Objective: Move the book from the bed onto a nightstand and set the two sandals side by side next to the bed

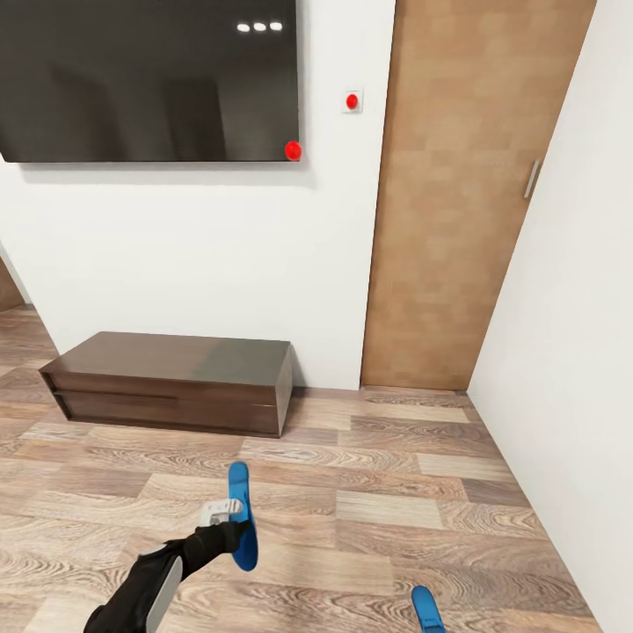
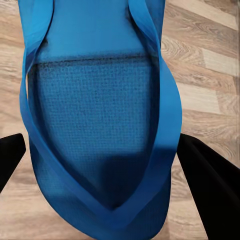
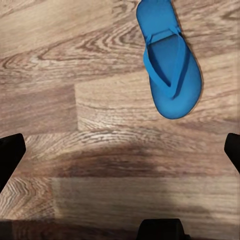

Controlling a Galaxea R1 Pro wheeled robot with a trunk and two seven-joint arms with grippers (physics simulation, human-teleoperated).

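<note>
Head view showed the left gripper (image 1: 230, 520) low over the wood-plank floor (image 1: 396, 492), holding a blue sandal (image 1: 241, 514) up off the boards in front of the long low dark cabinet (image 1: 171, 381). From the left wrist view that sandal (image 2: 100, 125) sat between the two spread fingers (image 2: 212, 187), with the left gripper clamped on it. The second sandal (image 1: 427, 608) lay well apart, at the lower edge of the head view; the right wrist view had it (image 3: 170, 60) flat on the boards ahead of the right gripper (image 3: 120, 155), whose fingers stood wide open and empty. The sole looked thin and flat, so a closing pinch might skid off its edges or catch just a strap, leaving it dangling or dropped during the carry.
</note>
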